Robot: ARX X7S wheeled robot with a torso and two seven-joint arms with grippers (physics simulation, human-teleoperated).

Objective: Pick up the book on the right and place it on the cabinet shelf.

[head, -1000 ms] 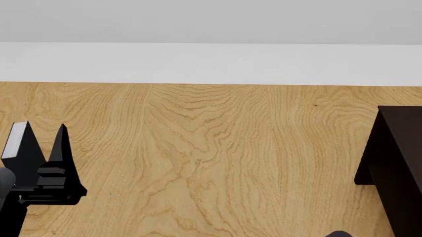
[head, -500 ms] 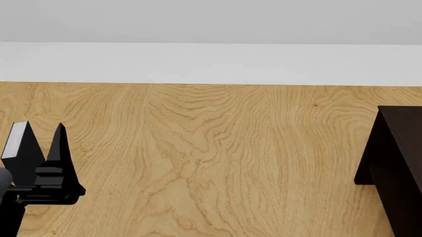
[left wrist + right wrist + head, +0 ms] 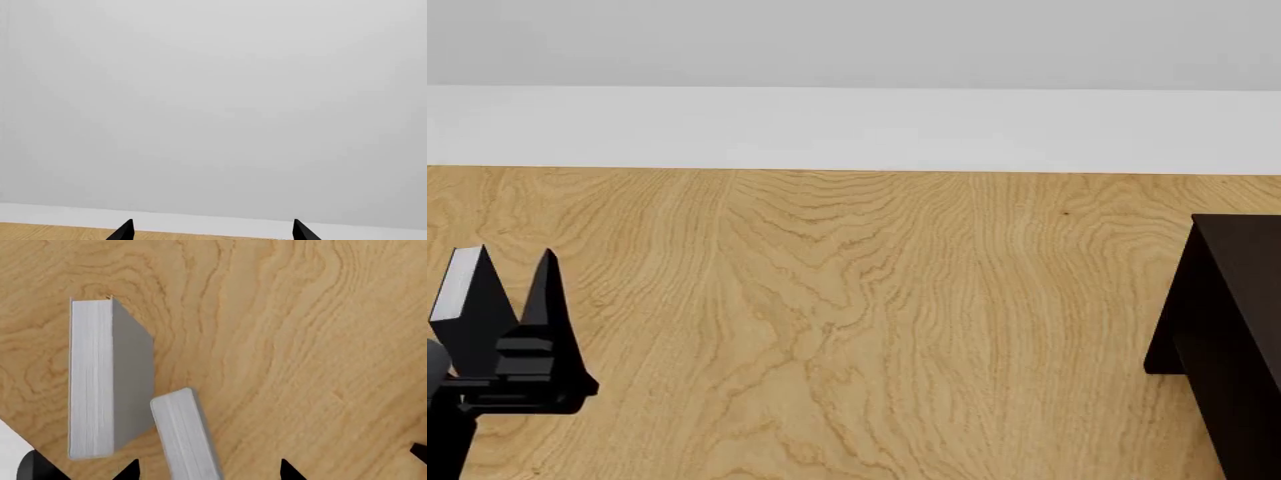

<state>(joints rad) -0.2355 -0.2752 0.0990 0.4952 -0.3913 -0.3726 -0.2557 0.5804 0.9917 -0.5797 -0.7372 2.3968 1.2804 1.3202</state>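
Observation:
Two alike light-grey books with white page edges stand on the wooden surface, seen only in the right wrist view. One book [image 3: 100, 380] stands apart. The other book [image 3: 183, 435] sits between the tips of my right gripper [image 3: 208, 471], which is open and not touching it. I cannot tell from this view which of the two is the right-hand one. My left gripper [image 3: 507, 290] is open and empty at the left of the head view; it also shows in the left wrist view [image 3: 212, 232], facing a plain wall. The dark cabinet [image 3: 1228, 340] stands at the right edge.
The light wooden surface [image 3: 854, 320] runs back to a white band and a grey wall. A dark shape [image 3: 33, 467] sits beside the standing book, and another dark bit [image 3: 420, 452] shows at the frame's edge.
A small dark part at the bottom edge of the head view a second ago has gone out of view. My left gripper has barely shifted.

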